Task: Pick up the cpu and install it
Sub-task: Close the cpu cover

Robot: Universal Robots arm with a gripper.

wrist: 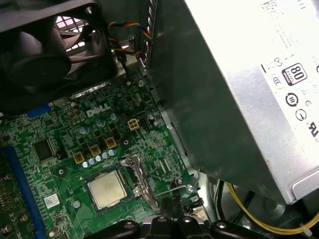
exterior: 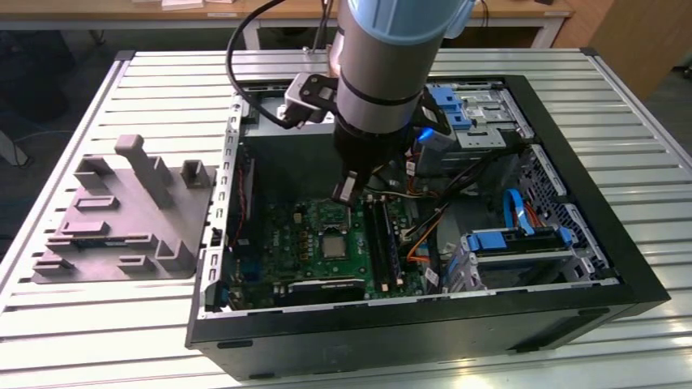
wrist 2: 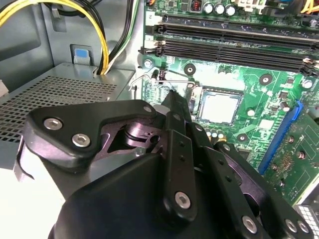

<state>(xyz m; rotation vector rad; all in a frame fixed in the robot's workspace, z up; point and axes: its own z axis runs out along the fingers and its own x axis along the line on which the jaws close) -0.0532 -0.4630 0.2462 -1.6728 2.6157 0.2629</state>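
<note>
One cpu point(wrist: 105, 189) sits in the socket point(wrist: 130, 172)

Printed markings on two computer parts.
White lettering stands on the green motherboard point(wrist: 60, 124); small black badges and symbols line the silver power supply point(wrist: 239, 99) label.

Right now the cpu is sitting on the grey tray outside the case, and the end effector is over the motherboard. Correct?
Not quite. The cpu is not on the grey tray; it lies in the socket on the motherboard, as both wrist views show. The end effector is over the motherboard, as the exterior view shows.
</note>
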